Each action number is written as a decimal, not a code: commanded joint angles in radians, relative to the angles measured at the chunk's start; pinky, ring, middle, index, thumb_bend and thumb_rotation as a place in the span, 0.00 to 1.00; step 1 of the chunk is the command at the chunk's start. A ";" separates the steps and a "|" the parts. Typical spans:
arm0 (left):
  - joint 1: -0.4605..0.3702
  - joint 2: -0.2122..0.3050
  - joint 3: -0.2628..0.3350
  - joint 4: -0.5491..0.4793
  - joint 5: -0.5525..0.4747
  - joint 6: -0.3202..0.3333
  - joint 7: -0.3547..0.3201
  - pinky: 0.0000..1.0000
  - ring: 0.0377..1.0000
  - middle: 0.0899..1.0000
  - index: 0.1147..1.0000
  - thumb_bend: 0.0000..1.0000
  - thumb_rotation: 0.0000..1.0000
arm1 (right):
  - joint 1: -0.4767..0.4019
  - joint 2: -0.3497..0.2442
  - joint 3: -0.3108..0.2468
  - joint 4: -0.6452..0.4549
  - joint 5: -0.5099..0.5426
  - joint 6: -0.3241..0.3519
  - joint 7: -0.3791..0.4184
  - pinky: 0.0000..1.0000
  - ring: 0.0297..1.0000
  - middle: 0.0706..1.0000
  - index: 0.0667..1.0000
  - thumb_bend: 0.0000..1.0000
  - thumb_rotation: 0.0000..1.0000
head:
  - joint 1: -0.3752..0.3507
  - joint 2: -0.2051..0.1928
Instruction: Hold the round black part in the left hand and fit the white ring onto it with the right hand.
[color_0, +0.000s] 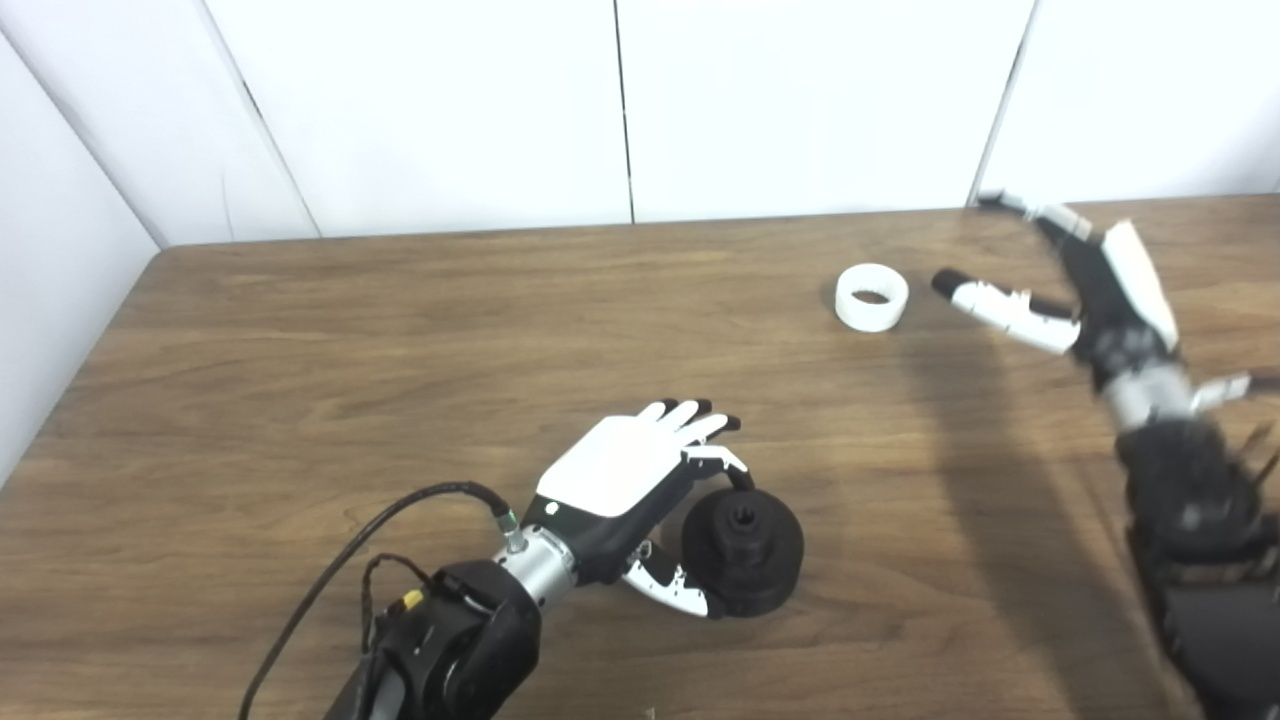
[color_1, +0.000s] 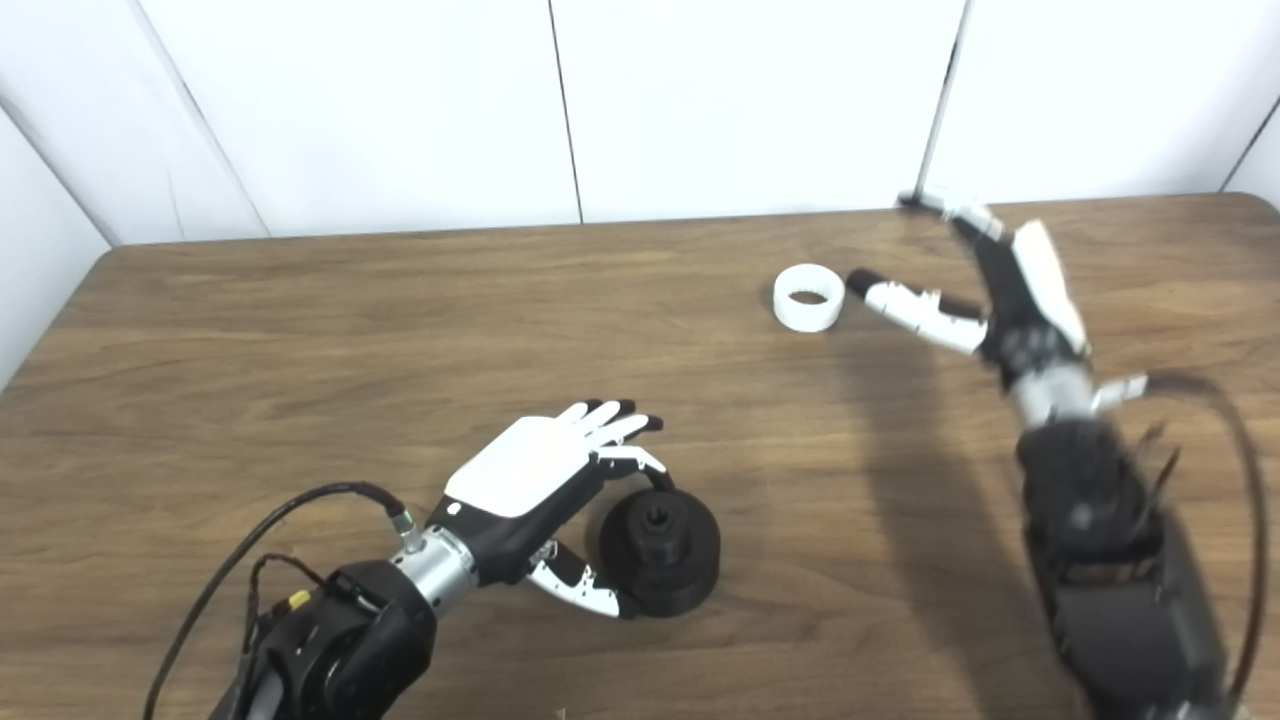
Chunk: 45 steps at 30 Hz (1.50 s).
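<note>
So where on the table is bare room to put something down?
Bare wood spans the table's left half and the middle band between the left hand and white ring. Crowded: around the round black part, and between the ring and the right hand.

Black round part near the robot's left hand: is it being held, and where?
Left hand cups the black part's side on the table; a firm grip cannot be told. Right hand holds nothing.

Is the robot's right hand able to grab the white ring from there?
Probably yes. The right hand is open, fingers apart, just beside the white ring, and nothing lies between them on the table.
</note>
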 joint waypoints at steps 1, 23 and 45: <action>-0.004 -0.003 0.003 0.005 0.002 -0.015 0.000 1.00 1.00 0.95 0.66 0.89 0.22 | -0.077 -0.017 0.032 0.026 -0.047 -0.010 0.031 0.92 0.98 0.93 0.76 0.84 0.41 | -0.001 0.001; 0.010 -0.013 0.017 0.004 0.003 -0.026 -0.007 1.00 1.00 0.96 0.67 0.89 0.22 | -0.280 -0.043 0.211 0.388 -0.142 -0.032 0.198 0.98 1.00 0.96 0.77 0.95 0.41 | -0.002 -0.003; 0.019 -0.011 0.015 0.005 0.010 -0.031 -0.007 1.00 1.00 0.95 0.67 0.89 0.23 | -0.300 -0.044 0.184 0.406 -0.131 -0.051 0.215 0.96 1.00 0.95 0.77 0.95 0.46 | -0.003 -0.004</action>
